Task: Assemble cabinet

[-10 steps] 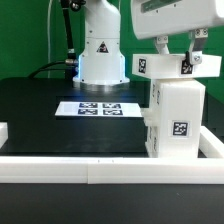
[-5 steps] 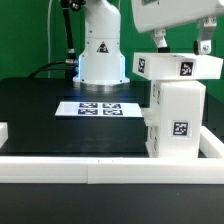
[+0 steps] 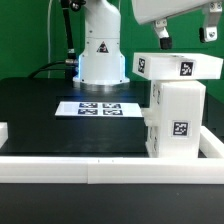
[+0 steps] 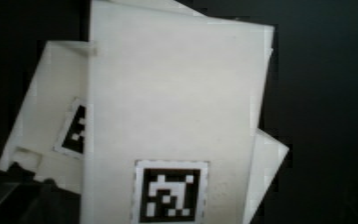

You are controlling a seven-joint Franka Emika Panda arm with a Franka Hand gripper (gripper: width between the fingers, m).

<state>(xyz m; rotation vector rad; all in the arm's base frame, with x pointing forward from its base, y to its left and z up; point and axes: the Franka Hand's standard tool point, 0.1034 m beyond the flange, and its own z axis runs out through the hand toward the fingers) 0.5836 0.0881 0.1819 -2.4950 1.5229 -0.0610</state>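
Note:
The cabinet (image 3: 178,115) is a tall white tagged box standing upright on the black table at the exterior view's right. A flat white tagged top panel (image 3: 178,68) lies on top of it. My gripper (image 3: 184,36) hangs just above that panel, open, with its fingers spread wide and nothing between them. The wrist view looks down at a slant on the cabinet (image 4: 176,100) and shows tags on white faces. My fingers do not show clearly there.
The marker board (image 3: 98,107) lies flat on the table in front of the robot base (image 3: 101,50). A long white rail (image 3: 100,170) runs along the table's front edge and up both sides. The cabinet stands close against the rail's right corner.
My gripper has risen from around the top panel to above it. The panel stays on the cabinet and the cabinet has not moved.

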